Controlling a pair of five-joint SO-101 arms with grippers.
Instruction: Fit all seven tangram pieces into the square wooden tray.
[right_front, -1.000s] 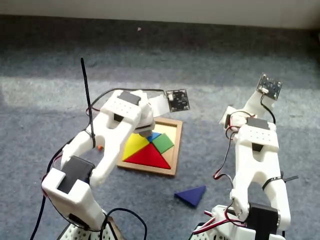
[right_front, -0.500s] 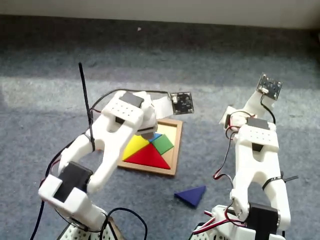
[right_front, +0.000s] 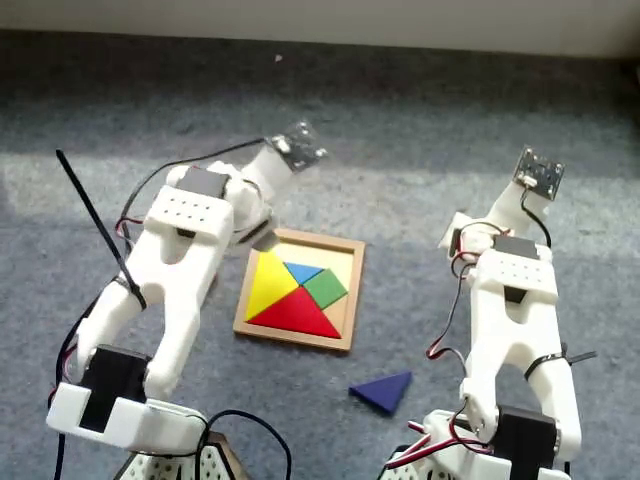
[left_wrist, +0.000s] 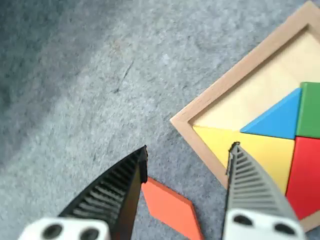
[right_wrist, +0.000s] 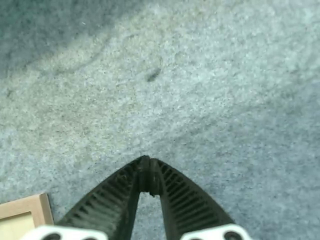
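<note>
Desk (right_front: 120, 120): covered in grey carpet-like cloth, with a paler band across the middle of the high view.
Tray (right_front: 320, 239): square, wooden, flat on the desk at the centre of the high view; its corner and rim (left_wrist: 240, 67) show in the left wrist view, and another corner (right_wrist: 25, 207) in the right wrist view.
Pieces in the tray: a yellow triangle (right_front: 267, 284) on the left side, a red triangle (right_front: 297, 313) along the lower side, a small light blue triangle (right_front: 303, 271) above their meeting point and a green square (right_front: 326, 287) to its right. They lie edge to edge. The upper and right parts of the tray floor are bare wood.
Dark blue triangle (right_front: 383, 390): on the desk at lower centre-right of the high view, well apart from the tray.
Orange piece (left_wrist: 170, 210): a flat four-sided slanted shape on the desk just beside the tray's corner, with a gap to the rim.
Left gripper (left_wrist: 189, 148): wide open and holding nothing, above the tray's upper-left corner (right_front: 262, 236). The orange piece lies on the desk below its fingers.
Right gripper (right_wrist: 149, 165): fingertips pressed together with nothing between them, over bare desk.
Right arm (right_front: 510, 300): at the right of the high view, away from the tray.
</note>
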